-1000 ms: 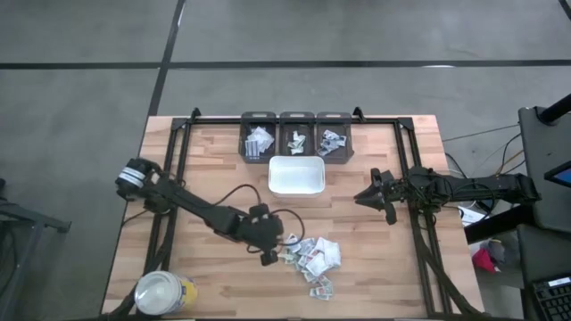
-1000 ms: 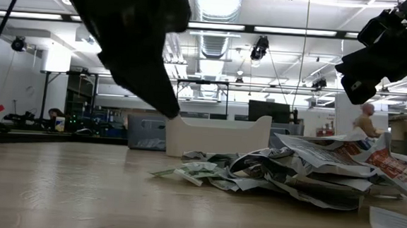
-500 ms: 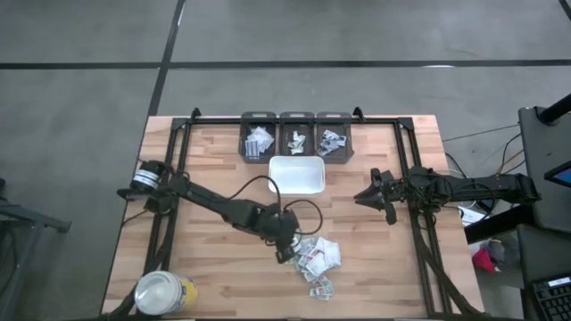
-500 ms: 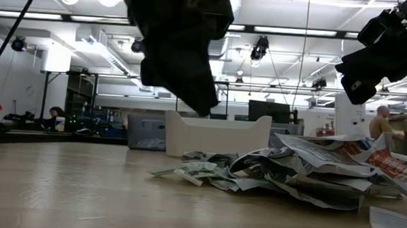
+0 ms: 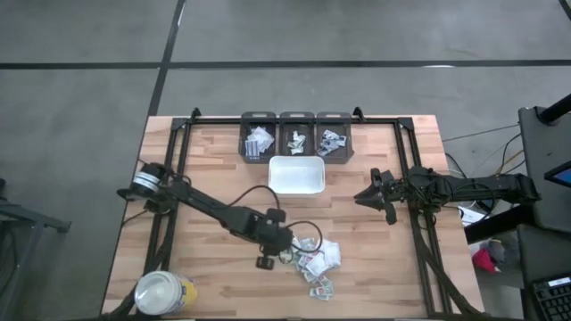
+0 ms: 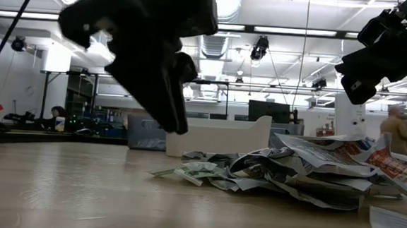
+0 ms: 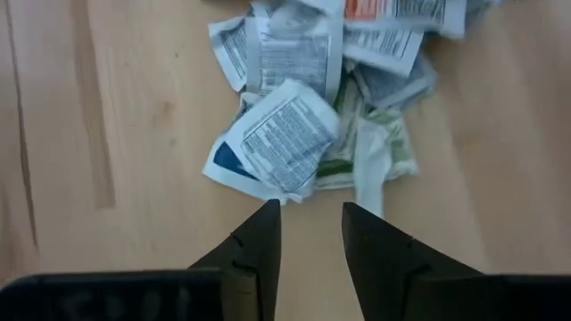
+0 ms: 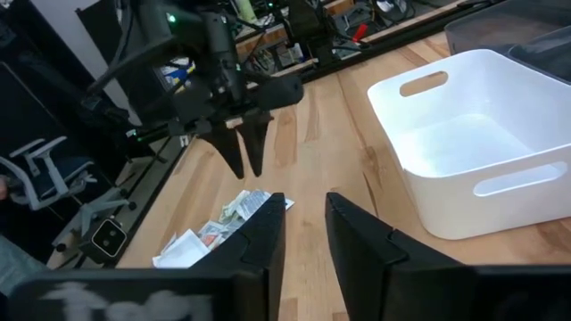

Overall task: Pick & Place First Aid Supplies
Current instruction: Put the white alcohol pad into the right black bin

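Wood-plank table (image 5: 205, 169) w/ packet pile (image 5: 314, 257), lab room behind; left gripper (image 7: 308, 234) spread, right gripper (image 8: 302, 214) parted, both empty.

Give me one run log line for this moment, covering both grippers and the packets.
left gripper: open, empty, above near edge of packet pile | right gripper: open, empty, waiting right of white tray | tray: empty

The wooden table (image 5: 205, 160) carries a packet heap (image 5: 314, 259), white tray (image 5: 296, 176), three dark bins (image 5: 295, 135) and a yellow jar (image 5: 163, 292)
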Available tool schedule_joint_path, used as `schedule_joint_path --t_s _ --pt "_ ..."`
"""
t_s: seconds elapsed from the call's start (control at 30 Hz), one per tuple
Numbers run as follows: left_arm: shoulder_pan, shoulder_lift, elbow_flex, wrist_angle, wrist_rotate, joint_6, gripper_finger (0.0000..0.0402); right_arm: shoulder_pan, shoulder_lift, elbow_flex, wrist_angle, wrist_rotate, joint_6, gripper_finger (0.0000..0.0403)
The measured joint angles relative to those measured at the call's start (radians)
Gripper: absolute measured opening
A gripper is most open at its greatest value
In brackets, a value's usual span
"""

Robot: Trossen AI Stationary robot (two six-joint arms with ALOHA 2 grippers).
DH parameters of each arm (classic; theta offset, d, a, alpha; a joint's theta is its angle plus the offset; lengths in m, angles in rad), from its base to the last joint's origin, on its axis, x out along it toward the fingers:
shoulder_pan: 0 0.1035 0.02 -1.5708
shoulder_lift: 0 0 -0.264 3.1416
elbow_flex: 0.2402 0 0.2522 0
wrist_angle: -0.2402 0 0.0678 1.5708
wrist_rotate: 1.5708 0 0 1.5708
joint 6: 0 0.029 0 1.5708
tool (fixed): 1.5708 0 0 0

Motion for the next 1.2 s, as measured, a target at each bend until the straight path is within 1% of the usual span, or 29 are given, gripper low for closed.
schedule_joint_path --t_s 0.1,0.17,0.23,0.57,0.77,0.87,1.0,1.2 --pt "-0.002 0.013 0.000 0.009 -0.008 0.088 0.0115 0.000 0.000 0.000 0.000 0.000 0.000 0.0086" --pt "-0.003 0.024 0.002 0.011 -0.033 0.113 0.0115 0.000 0.000 0.000 0.000 0.000 0.000 0.0087" --pt "-0.003 0.034 0.002 0.012 -0.060 0.118 0.0115 0.000 0.000 0.000 0.000 0.000 0.000 0.0086" --pt "-0.014 0.053 0.000 0.049 -0.075 0.165 0.0115 0.000 0.000 0.000 0.000 0.000 0.000 0.0068" --pt "-0.032 0.057 -0.001 0.050 -0.087 0.201 0.0115 0.000 0.000 0.000 0.000 0.000 0.000 0.0074" --pt "-0.044 0.065 -0.004 0.052 -0.128 0.226 0.0115 0.000 0.000 0.000 0.000 0.000 0.000 0.0079" --pt "-0.057 0.086 -0.004 0.071 -0.155 0.261 0.0115 0.000 0.000 0.000 0.000 0.000 0.000 0.0084" --pt "-0.094 0.103 -0.004 0.079 -0.340 0.318 0.0115 0.000 0.000 0.000 0.000 0.000 0.000 0.0085"
